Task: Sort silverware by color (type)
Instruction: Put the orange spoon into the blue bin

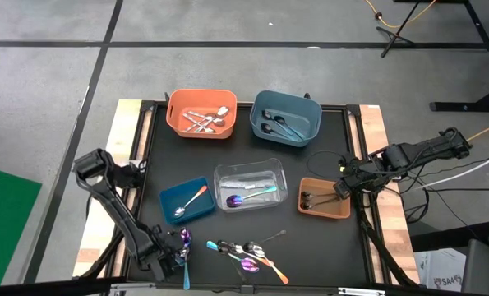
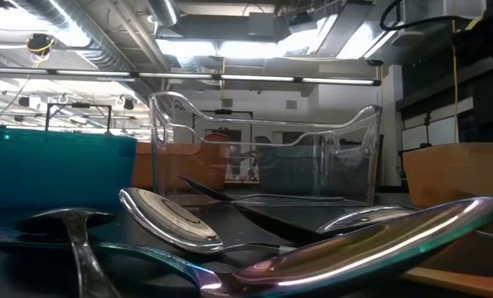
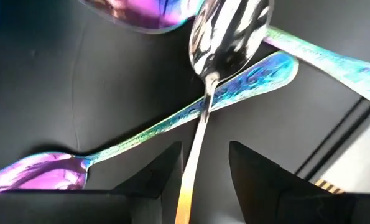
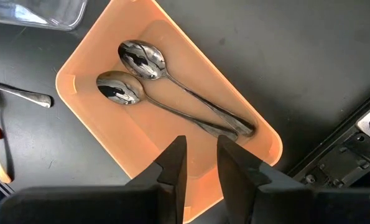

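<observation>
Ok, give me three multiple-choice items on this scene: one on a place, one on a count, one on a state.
1. Where is the right gripper?
A. by the brown bin
B. at the far left corner
C. at the near left corner

2. How many spoons lie in the brown bin?
A. none
B. two
C. five

3. How is the left gripper?
A. shut tight and empty
B. open, with a spoon handle running between its fingers
C. out of every view

Key:
1. A: the high view shows it at the bin's edge, and its wrist view looks down into that bin.
2. B: the right wrist view shows two spoons side by side.
3. B: the left wrist view shows a gap on both sides of the handle.
</observation>
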Tool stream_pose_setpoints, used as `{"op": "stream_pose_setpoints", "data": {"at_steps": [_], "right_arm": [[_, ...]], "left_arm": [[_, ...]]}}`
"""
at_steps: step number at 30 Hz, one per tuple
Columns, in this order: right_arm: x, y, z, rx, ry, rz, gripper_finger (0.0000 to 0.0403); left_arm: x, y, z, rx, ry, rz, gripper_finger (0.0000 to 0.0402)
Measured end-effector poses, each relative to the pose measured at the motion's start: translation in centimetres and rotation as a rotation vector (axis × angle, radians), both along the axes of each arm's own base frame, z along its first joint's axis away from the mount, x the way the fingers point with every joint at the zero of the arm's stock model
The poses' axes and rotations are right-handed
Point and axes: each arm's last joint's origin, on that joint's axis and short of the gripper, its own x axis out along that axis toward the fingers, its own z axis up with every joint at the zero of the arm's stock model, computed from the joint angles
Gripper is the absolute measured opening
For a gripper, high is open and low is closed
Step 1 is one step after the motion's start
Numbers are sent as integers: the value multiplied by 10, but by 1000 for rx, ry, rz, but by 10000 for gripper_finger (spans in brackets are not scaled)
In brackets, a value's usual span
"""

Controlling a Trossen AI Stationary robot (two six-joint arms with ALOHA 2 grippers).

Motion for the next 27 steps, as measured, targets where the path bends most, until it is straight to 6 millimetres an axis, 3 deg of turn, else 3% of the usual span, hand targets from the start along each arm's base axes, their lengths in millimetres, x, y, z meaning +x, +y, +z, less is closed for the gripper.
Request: {"op": "stream_pose_setpoints", "data": {"at_steps": [15,27], "right_arm": [[0,0,0,0,0,0,76],[0,0,0,1,1,0,76]], "left_arm": [[2,-4,-21,42,65,-4,123],[1,-4,-22,47,69,-4,71]]}}
